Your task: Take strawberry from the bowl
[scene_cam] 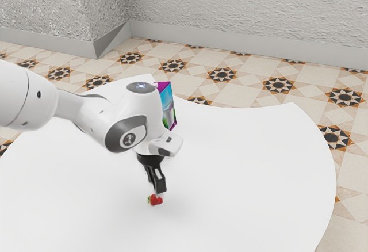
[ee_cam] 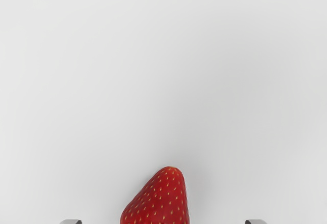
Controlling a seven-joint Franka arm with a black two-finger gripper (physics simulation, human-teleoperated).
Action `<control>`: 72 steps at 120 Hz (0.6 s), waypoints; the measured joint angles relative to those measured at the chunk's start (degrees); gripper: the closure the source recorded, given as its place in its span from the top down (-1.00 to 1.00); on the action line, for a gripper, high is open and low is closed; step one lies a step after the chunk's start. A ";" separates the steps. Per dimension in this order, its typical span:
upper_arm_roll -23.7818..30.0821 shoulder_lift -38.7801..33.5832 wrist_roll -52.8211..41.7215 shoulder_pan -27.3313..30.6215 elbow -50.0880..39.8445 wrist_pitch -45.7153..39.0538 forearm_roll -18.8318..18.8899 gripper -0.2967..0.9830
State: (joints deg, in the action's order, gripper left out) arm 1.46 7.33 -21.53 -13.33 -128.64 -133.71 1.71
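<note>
In the exterior view the black gripper (scene_cam: 159, 190) points down, low over the white table, with its tips just above a red strawberry (scene_cam: 156, 200) that has green leaves at one end. The wrist view has the strawberry (ee_cam: 161, 201) at its lower edge, its rounded tip showing and its leafy end cut off. On either side of the fruit, a fingertip of the gripper (ee_cam: 163, 222) peeks in, wide apart and touching nothing, so the gripper is open around or just above the strawberry.
A purple and blue box (scene_cam: 168, 105) stands upright on the table (scene_cam: 253, 165), behind the hand in the exterior view. The table's curved edge runs along the exterior view's right, with patterned floor tiles beyond it.
</note>
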 joint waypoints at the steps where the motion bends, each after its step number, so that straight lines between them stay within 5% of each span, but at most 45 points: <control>1: -0.03 -0.43 0.08 -0.09 0.02 0.06 -0.01 0.17; 9: -0.05 -3.72 1.22 -0.54 2.65 1.52 0.44 0.27; 23: -0.52 -6.18 4.95 -1.32 20.33 11.89 1.34 0.38; 39: -6.66 -11.17 6.05 -7.04 33.86 24.96 3.03 0.45; 55: -7.99 -14.17 7.40 5.08 35.14 34.10 4.16 0.49; 72: -8.19 -14.22 8.52 6.70 34.86 39.23 6.04 0.51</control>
State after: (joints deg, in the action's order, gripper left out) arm -6.73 -6.89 -13.01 -6.64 -93.78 -94.47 7.76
